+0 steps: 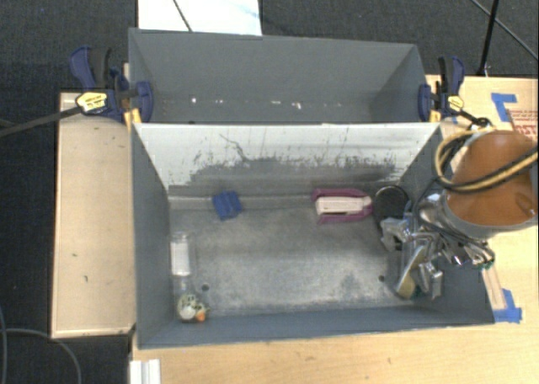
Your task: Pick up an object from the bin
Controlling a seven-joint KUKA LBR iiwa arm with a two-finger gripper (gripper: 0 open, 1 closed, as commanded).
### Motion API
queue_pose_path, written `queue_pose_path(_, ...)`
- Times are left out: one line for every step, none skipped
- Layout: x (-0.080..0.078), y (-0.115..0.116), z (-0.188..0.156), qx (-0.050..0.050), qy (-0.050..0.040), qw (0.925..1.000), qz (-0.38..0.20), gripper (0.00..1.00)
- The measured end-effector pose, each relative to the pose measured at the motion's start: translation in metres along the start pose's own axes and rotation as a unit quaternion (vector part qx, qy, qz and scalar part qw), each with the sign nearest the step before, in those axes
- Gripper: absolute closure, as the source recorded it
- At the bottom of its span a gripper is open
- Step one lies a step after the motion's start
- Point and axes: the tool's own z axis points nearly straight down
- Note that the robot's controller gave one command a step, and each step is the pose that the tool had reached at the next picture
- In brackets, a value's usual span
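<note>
**A:** Pincer [411, 280] down low in the front right corner of the bin [278, 79], close up against the right wall. Spread or pressed together? Can't tell.

**B:** Nearest to it: black round thing [389, 201] and purple-and-white block [343, 205] along the back edge. Loads of open floor mid-bin. Blue bit [226, 204], clear bottle [180, 256] and small ball [192, 310] near the left wall. Block's label too small to read.

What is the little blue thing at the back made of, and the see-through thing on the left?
The blue block looks like foam or matte plastic: dull, no glints. The clear bottle seems to be plastic or glass: the grey bin floor shows through it.
</note>
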Motion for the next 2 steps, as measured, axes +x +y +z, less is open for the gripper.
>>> queue_pose_path(0.000,-0.001,0.001,0.001,-0.0005,1.0000,-0.002,1.00)
queue_pose_path(0.000,0.014,-0.128,0.004,-0.0030,0.9998,-0.021,1.00)
